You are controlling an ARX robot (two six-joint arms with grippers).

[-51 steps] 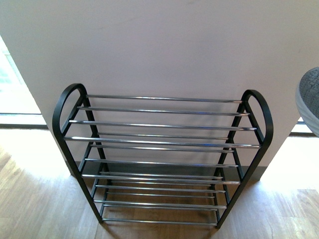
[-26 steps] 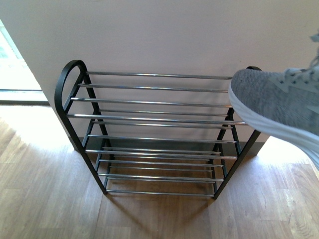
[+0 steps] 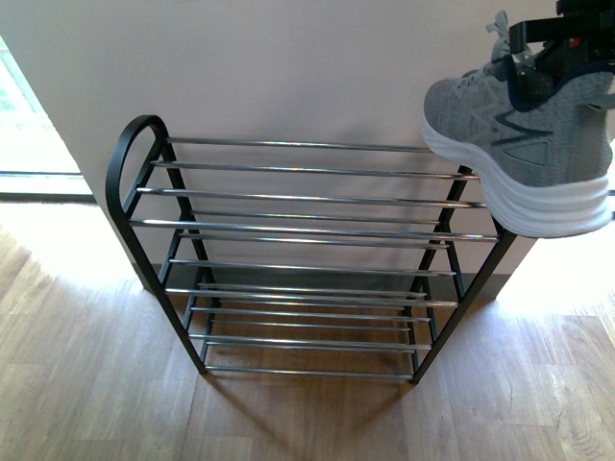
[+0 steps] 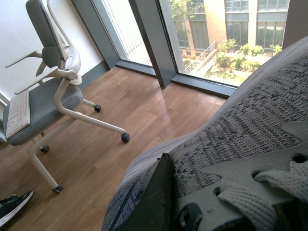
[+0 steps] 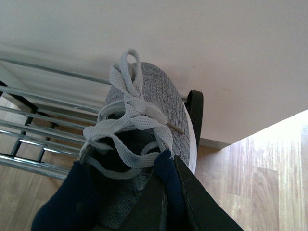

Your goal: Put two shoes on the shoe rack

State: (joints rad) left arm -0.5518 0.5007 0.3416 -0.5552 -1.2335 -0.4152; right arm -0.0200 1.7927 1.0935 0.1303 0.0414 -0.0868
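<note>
1. First shoe (image 3: 509,144): pinched at its navy collar by the right gripper (image 5: 168,168), jaws pressed together on the collar wall, one finger inside the opening and one outside.
2. Hanging over the right end of the rack (image 3: 288,197), toe toward the wall (image 3: 288,67), heel jutting out past the front bars. Impossible to tell from either view whether the white sole touches the top bars or clears them.
3. Second shoe (image 4: 250,125): clamped in the left gripper (image 4: 163,192), well above the wooden floor (image 4: 120,110). Only one dark finger on show, pressed against the knit beside the lace holes; its mate hidden under the shoe.
4. Step in hand, by judgement: setting down the first of the pair, with neither one on the rack yet. Next move: bring the heel in over the bars, lower until the sole lies flat across at least two of them, then spread the jaws and draw the inner finger out without catching the loose laces (image 5: 130,125).
5. Hard to make out:
   - right gripper cut off by the top corner of the front view;
   - heel of the first shoe hidden behind the fingers in the right wrist view;
   - left arm and second shoe absent from the front view;
   - no rack in the left wrist view, only an office chair (image 4: 53,96) and a window (image 4: 216,43), so no telling how far that shoe is from the bars.
</note>
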